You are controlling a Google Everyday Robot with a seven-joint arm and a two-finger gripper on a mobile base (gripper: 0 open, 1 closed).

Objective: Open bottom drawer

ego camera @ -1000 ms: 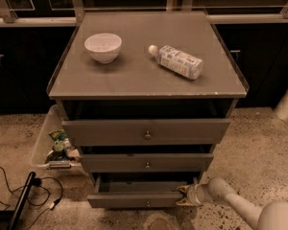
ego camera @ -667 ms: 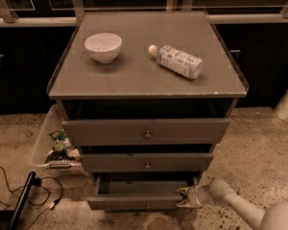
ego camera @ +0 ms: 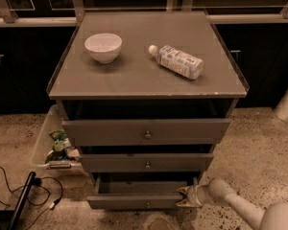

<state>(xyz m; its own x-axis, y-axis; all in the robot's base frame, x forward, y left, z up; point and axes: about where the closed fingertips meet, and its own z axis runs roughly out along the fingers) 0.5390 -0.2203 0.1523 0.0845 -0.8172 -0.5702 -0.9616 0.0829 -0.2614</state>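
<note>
Grey three-drawer cabinet seen from above and in front, standing on a speckled floor (ego camera: 259,147). On the tabletop (ego camera: 134,80) a white bowl (ego camera: 103,47) stands upright at left; a clear plastic bottle (ego camera: 176,61) with a white cap lies on its side at right, well apart from the bowl. The top drawer (ego camera: 110,131) and the middle drawer (ego camera: 115,163) each carry one small round knob at centre. The bottom drawer (ego camera: 120,202), the lowest of the three, is drawn out part way: its front stands forward of the middle drawer's front, and a dark gap of its inside shows behind it. Its knob (ego camera: 148,205) is just visible at the centre of the front. The tool (ego camera: 183,197) is at the right end of this front, reaching in from the lower right on a pale arm (ego camera: 230,204); its two yellowish fingertips (ego camera: 182,190) stand well apart on either side of the front's end, and contact cannot be told. Left of the cabinet: a translucent bin (ego camera: 38,150) with packets, and black cables (ego camera: 19,195).
</note>
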